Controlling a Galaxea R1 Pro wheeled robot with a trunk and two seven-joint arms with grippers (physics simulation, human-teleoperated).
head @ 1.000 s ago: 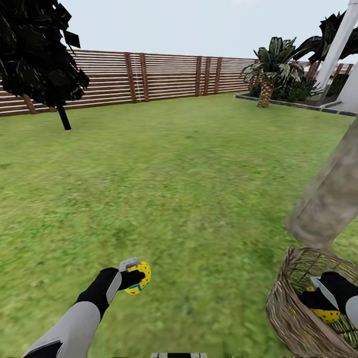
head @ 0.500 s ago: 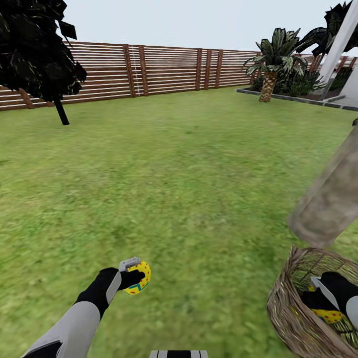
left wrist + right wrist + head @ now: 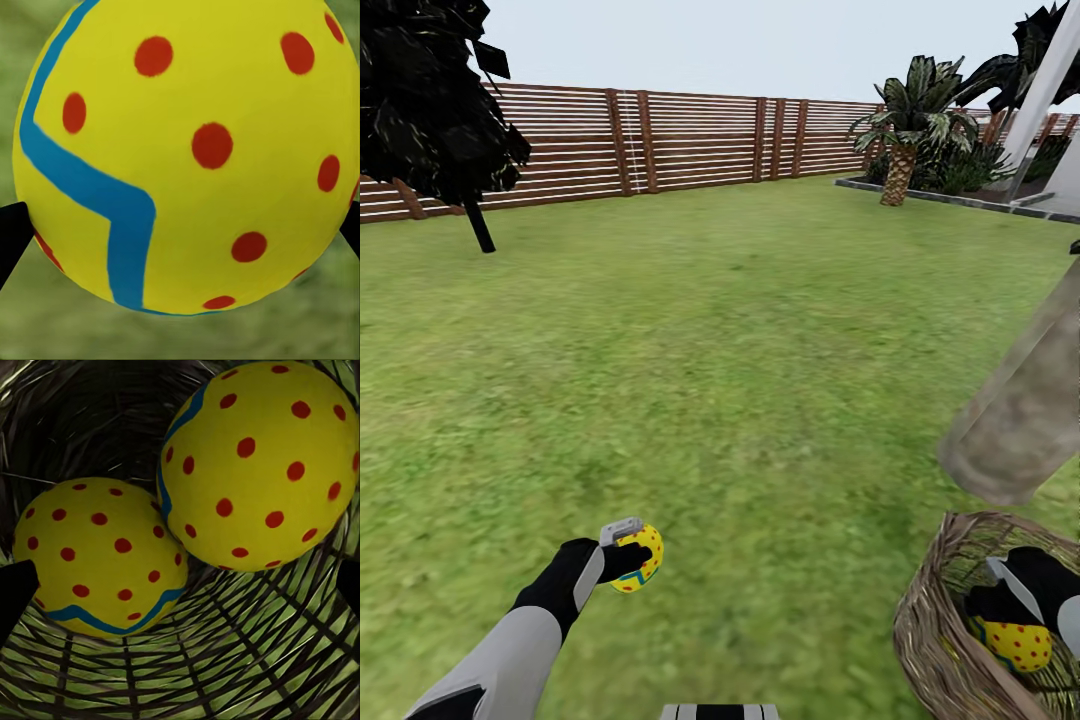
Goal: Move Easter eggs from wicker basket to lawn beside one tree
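While the left gripper (image 3: 628, 560) is clamping one egg (image 3: 641, 558) above the lawn (image 3: 740, 330), the right gripper (image 3: 1000, 610) is reaching inside the basket (image 3: 930, 640). Two eggs (image 3: 101, 555) are lying ahead of its fingers; its jaw state cannot be determined.

No readable text, labels, brands, numbers or signs in any view. Eggs carry only painted pattern: red dots, blue zigzag band, no lettering.
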